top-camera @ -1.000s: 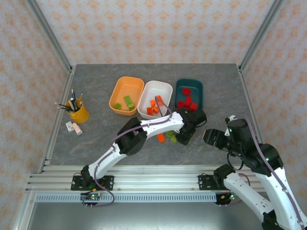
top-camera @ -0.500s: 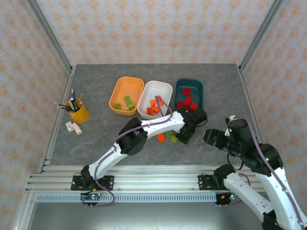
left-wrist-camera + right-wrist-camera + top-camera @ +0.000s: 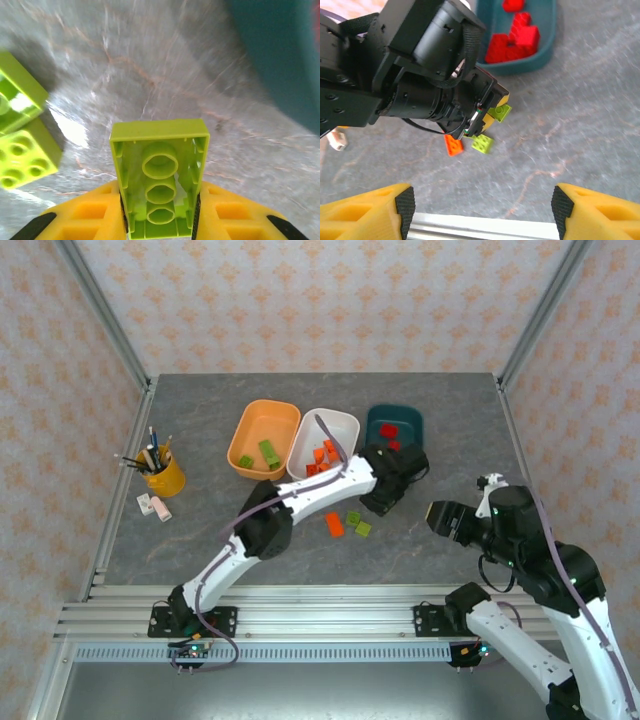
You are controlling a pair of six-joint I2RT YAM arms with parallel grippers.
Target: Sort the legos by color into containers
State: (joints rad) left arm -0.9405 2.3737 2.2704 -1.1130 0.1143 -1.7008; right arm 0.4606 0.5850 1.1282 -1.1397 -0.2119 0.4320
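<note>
A lime green brick [image 3: 160,180] is pinched in the left jaws, hollow side showing. It seems to be just off the table [image 3: 175,75], though the view blurs. Two green bricks [image 3: 20,145] lie beside it, the teal tub [image 3: 280,55] near. The right jaws hang wide apart, empty.

The left tool [image 3: 160,219] pinches a lime brick [image 3: 159,150], hollow underside showing, over the grey worktop [image 3: 125,60], with two more lime bricks [image 3: 25,162] at left and the teal tub [image 3: 282,55] far right.

I see lime-green brick [image 3: 159,175] between yellow pads [image 3: 85,220]. Table [image 3: 200,530] grey, marbled. Left to right: orange tub [image 3: 265,425], white tub [image 3: 345,430], dark teal tub [image 3: 410,420] with red bricks [image 3: 520,37]. Wallpaper [image 3: 320,300] peach, floral.
</note>
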